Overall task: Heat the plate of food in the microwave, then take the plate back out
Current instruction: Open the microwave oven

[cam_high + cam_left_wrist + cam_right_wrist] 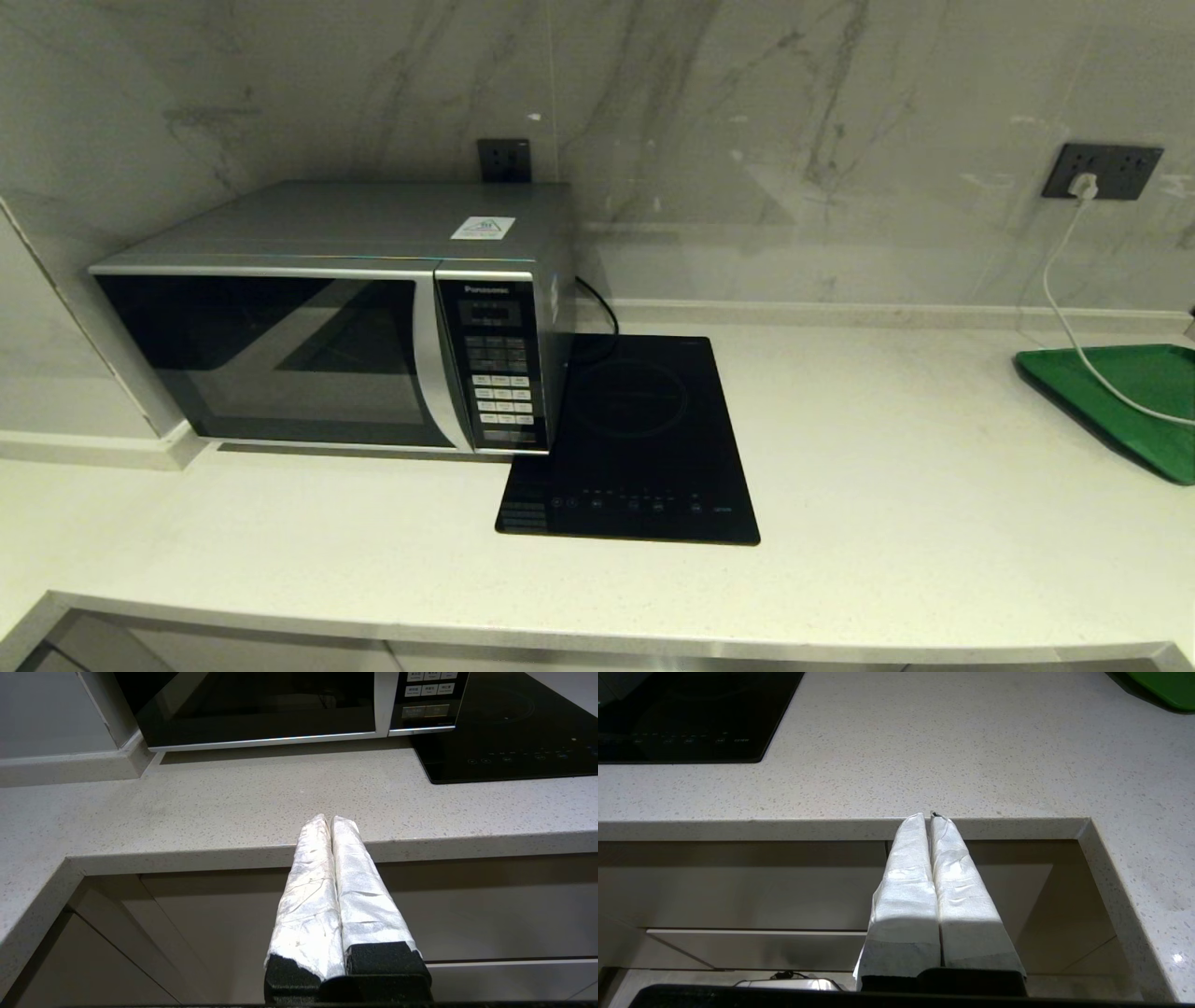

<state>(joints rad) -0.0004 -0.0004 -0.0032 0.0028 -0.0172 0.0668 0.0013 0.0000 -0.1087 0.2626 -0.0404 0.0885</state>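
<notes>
The silver microwave point(327, 317) stands at the back left of the counter with its dark glass door closed; its lower edge and keypad also show in the left wrist view point(261, 714). The plate of food is out of view. My left gripper point(331, 819) is shut and empty, hanging at the counter's front edge, in front of the microwave. Over to the right, my right gripper point(928, 815) is shut too, holding nothing, level with the counter's front lip. Neither arm shows in the head view.
A flat black induction hob point(635, 439) lies right of the microwave. A green tray point(1134, 397) sits at the far right with a white cable point(1064, 308) running over it from a wall socket point(1102, 171). Cabinet fronts lie below the counter edge point(597, 639).
</notes>
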